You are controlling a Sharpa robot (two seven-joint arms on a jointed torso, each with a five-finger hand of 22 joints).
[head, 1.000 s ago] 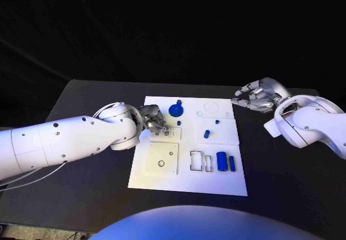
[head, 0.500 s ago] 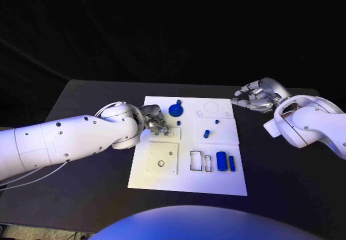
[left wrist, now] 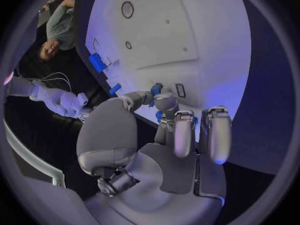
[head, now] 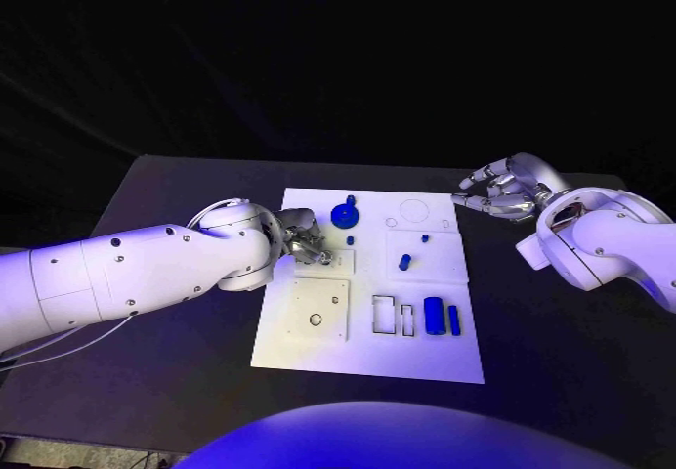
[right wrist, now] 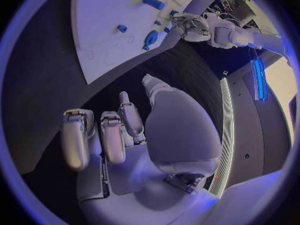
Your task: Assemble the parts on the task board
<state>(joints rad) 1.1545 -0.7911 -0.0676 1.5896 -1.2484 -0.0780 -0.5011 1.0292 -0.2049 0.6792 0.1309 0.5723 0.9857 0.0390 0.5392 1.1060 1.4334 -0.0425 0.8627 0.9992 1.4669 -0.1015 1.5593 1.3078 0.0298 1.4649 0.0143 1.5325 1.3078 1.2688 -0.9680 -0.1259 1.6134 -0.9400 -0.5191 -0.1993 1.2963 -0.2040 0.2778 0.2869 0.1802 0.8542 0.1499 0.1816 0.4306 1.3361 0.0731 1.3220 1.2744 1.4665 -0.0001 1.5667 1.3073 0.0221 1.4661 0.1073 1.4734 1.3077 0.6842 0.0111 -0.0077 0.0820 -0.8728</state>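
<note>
Task board (head: 369, 337) at table (head: 169, 195) centre, blue parts lying at its 12 to 4 o'clock. Left hand (head: 303, 238) over board's 10 o'clock edge, fingertips pinching a small blue part (left wrist: 155, 89). Right hand (head: 503, 192) off board's 2 o'clock corner, fingers curled, holding nothing

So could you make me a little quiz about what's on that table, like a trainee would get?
1. True or false: the right hand is holding a blue part.
2. Which hand is over the task board? A left hand B right hand C both
3. Fill in: the round blue part lies near the board's ____ edge, seen from the robot.

Key: 1 false; 2 A; 3 far
</note>
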